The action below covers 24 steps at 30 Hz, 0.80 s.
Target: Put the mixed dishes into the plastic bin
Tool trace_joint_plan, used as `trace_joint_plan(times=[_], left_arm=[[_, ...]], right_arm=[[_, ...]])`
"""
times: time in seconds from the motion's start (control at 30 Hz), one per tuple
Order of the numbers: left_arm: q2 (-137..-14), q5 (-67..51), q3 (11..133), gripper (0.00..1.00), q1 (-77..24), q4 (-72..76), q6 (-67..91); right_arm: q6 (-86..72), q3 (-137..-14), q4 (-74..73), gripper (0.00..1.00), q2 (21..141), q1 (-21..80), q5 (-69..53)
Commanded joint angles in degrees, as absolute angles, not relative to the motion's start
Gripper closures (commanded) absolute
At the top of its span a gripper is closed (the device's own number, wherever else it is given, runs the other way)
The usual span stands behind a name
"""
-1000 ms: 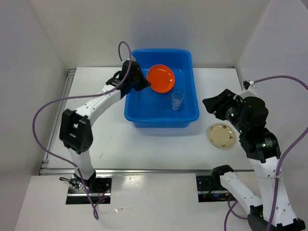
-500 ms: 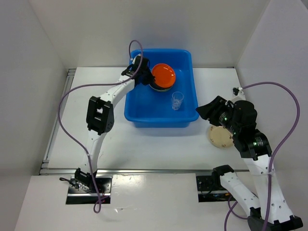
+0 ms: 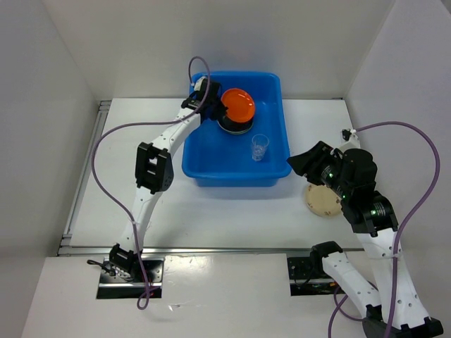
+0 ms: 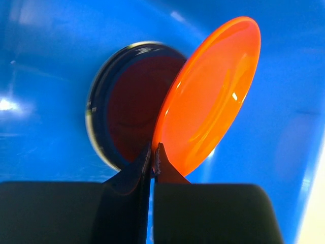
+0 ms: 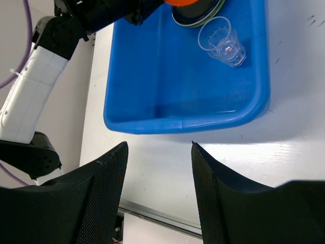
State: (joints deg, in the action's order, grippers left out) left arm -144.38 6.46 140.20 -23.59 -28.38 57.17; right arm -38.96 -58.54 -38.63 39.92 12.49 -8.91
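Blue bin [image 3: 218, 160] holding glass cup [image 3: 260, 146] and black plate [image 4: 122, 112], orange plate [image 4: 208, 96] tilted beyond left gripper [image 4: 153, 152], rim clamped, right gripper [image 5: 158, 147] spread open.

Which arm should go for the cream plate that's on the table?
Right. The right hand is open, close to the cream plate beside the blue bin; the left hand is shut on the orange plate inside it.

Your left gripper [image 3: 211, 113] meets the orange plate [image 3: 237, 105], above a dark plate [image 3: 232, 127] inside the blue bin [image 3: 211, 173]. Your right gripper [image 3: 304, 163] hangs beside the cream plate [image 3: 321, 203].
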Motion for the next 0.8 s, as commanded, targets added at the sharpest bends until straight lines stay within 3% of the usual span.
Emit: trace_joint_plan(times=[0.0,0.23,0.43,0.6,0.7,0.77], left_arm=[[-145.02,7.99,140.02,1.00,-23.64,-28.83,57.57],[-145.55,8.61,138.25,1.00,-23.64,-29.36,56.43],[-145.02,8.09,134.74,0.77,-23.64,-30.06,55.90],[-143.35,8.09,132.19,0.28,-23.64,-28.92,55.12],[-140.98,9.23,132.19,0.08,-23.64,-28.92,54.32],[-137.83,10.63,131.57,0.01,-23.64,-29.44,53.44]], right_arm=[[-38.23,-59.41,-37.00,0.41,39.73,12.57,-8.26],[-37.71,-59.41,-35.87,0.41,40.87,12.57,-8.26],[-37.71,-59.41,-35.86,0.41,41.40,12.57,-7.73],[-37.71,-59.41,-35.34,0.41,41.40,12.57,-7.73],[-37.71,-59.94,-35.33,0.41,41.92,12.57,-7.21],[-38.31,-60.55,-36.29,0.41,41.92,12.57,-5.20]])
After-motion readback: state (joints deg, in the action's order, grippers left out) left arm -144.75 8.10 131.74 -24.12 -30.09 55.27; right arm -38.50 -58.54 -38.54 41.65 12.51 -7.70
